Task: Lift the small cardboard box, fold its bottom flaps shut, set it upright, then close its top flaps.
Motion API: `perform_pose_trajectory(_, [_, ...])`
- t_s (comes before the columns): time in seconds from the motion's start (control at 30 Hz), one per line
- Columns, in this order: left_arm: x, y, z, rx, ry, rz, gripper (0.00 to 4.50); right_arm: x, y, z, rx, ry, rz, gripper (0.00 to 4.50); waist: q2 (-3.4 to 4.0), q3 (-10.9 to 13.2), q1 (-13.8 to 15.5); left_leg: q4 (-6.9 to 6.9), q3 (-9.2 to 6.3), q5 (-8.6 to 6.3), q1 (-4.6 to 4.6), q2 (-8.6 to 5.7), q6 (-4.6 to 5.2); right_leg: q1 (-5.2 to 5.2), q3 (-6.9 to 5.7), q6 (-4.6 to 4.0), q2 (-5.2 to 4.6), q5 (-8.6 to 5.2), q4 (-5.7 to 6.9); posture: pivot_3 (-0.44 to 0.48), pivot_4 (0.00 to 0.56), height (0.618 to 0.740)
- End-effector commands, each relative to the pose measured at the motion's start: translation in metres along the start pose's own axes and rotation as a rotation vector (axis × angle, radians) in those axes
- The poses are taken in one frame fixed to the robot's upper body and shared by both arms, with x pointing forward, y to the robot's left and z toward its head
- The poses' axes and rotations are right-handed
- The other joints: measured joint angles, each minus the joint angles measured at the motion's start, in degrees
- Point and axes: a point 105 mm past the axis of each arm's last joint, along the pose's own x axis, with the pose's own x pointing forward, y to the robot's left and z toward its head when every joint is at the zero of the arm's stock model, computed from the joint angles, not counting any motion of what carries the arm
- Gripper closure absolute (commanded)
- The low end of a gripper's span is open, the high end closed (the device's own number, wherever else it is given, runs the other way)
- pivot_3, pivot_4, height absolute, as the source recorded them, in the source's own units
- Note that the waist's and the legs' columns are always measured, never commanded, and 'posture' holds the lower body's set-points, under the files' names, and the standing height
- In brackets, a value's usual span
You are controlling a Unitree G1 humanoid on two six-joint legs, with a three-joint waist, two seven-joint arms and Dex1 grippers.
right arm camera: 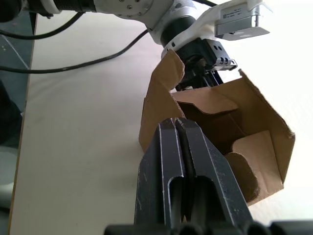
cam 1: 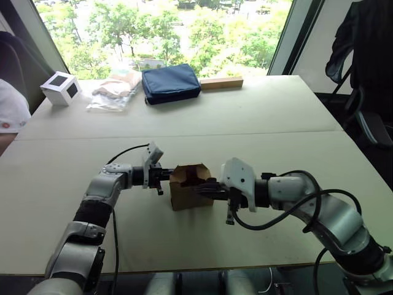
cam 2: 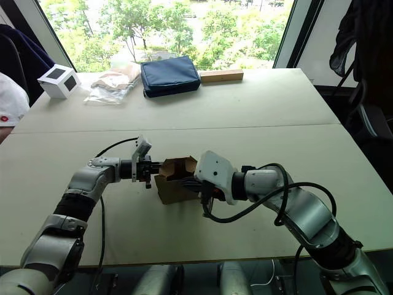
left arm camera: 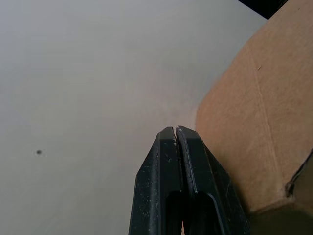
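The small cardboard box stands on the table between my two grippers, its open end up and flaps loose. My left gripper is shut, and its tips lie against the box's left wall. My right gripper is also shut with nothing between its fingers. It points from the right at the box's open top, over the inner flaps. The right wrist view also shows the left gripper behind the box's far wall.
Along the table's far edge lie a white cube with dark panels, a clear plastic bag, a navy pouch and a long wooden block. A person's sleeve shows at the left edge, and a chair stands at the right.
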Motion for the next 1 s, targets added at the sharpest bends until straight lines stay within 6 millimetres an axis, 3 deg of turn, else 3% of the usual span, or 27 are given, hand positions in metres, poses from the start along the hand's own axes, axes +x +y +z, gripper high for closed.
perform_pose_trajectory(0.03, [-0.010,0.007,0.013,0.065,-0.006,0.043,4.46,0.002,-0.006,0.009,-0.054,-0.029,-0.007,4.50,0.00,0.00,0.01,0.00,0.00,0.00,0.00,0.00,0.00,0.00,0.00,0.00,0.00,0.00,0.00,0.000,0.150,0.740])
perform_pose_trajectory(0.17, [-0.021,0.013,0.017,0.074,-0.014,0.082,4.46,0.003,-0.006,0.012,-0.049,-0.049,0.010,4.50,0.00,0.00,0.07,0.00,0.00,0.00,0.00,0.00,0.00,0.01,-0.01,0.00,0.00,0.00,0.00,0.000,0.150,0.740])
perform_pose_trajectory(0.33, [-0.028,0.005,0.017,0.051,-0.020,0.051,4.46,0.002,-0.005,0.009,-0.038,-0.049,0.033,4.50,0.00,0.00,-0.01,0.00,0.00,0.00,0.00,-0.01,0.01,0.01,-0.01,0.00,-0.01,0.00,0.00,0.000,0.150,0.740])
perform_pose_trajectory(1.0, [-0.020,-0.007,0.008,0.033,-0.001,0.020,4.46,0.027,-0.012,-0.018,-0.033,-0.013,0.053,4.50,0.01,0.00,-0.01,0.00,-0.01,0.00,0.00,0.00,0.00,0.01,-0.01,0.00,0.01,0.00,0.01,0.000,0.150,0.740])
